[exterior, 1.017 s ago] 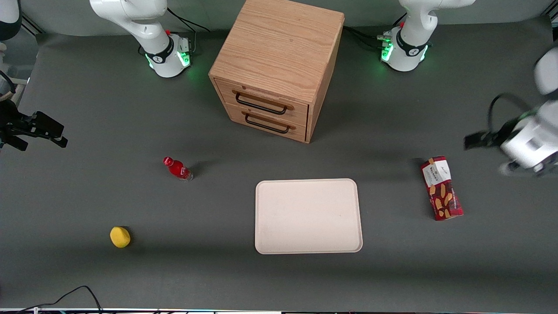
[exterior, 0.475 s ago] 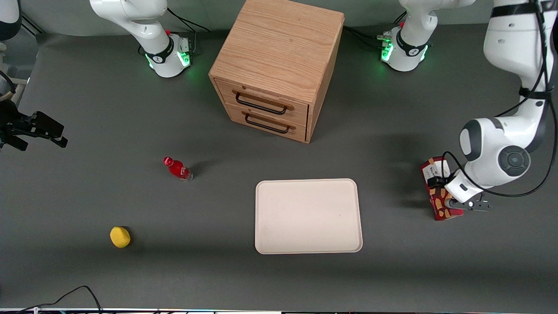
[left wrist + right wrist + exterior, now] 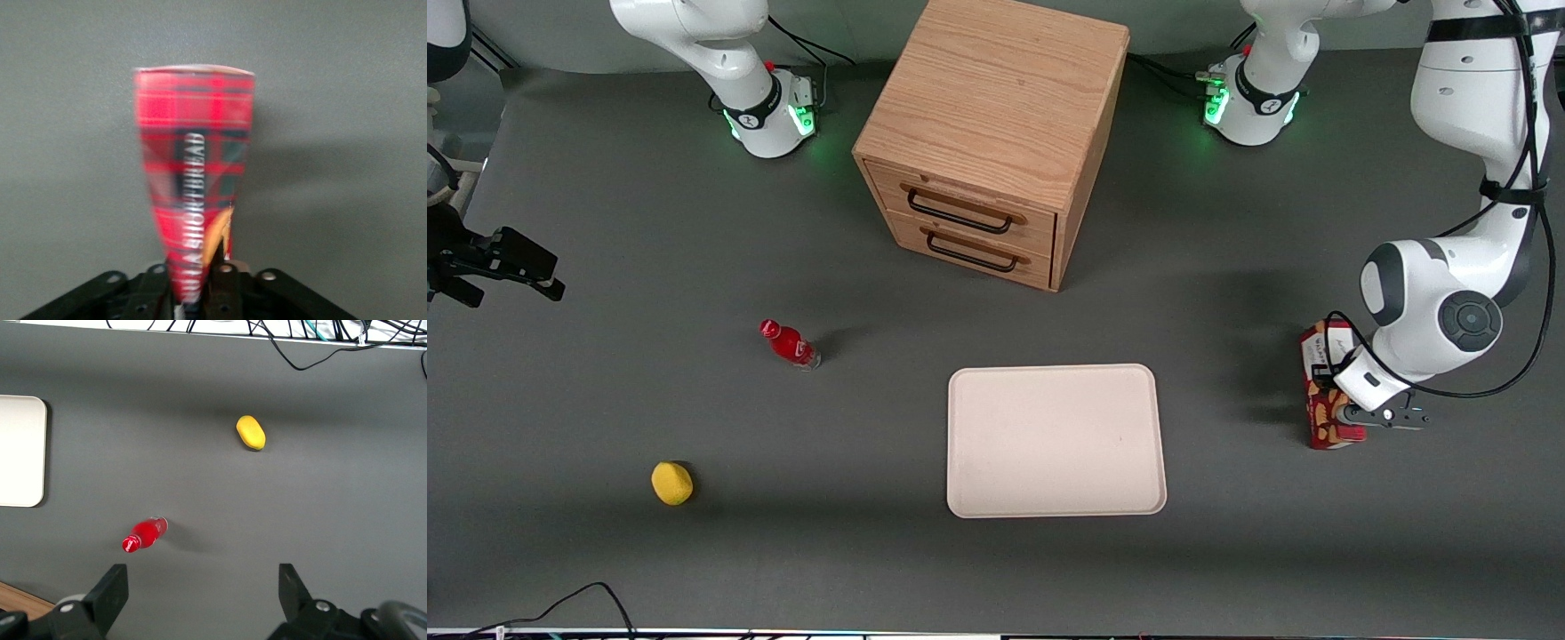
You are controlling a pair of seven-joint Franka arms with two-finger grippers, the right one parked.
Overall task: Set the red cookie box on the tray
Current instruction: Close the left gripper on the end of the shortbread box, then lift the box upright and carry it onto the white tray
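— Looking through the wrist camera, I see my left arm's black two-finger gripper (image 3: 200,283) clamped on the slim dark-red tartan cookie box (image 3: 193,180); the carton's middle sits pinched between the fingers (image 3: 227,283) and its body runs away from the lens.

— And where is that from the front?

— Toward the working arm's end of the grey table (image 3: 605,551). The gripper (image 3: 1352,404) is down over the cookie box (image 3: 1319,391), which looks turned up onto a narrow side. I cannot tell whether it touches the table.

— The tray?

— One large flat cream-white rectangular tray (image 3: 1056,440) with rounded corners, near the middle of the table, nothing lying in it. The box is well apart from it, not on it.

— Other containers?

— One oak-wood cabinet (image 3: 996,133) with two drawers, each with a black handle, both closed; what is inside I cannot see. It stands farther from the front camera than the tray.

— Anything loose?

— One small red bottle (image 3: 789,344) and one yellow lemon-shaped thing (image 3: 671,483), both toward the parked arm's end, well apart from each other.
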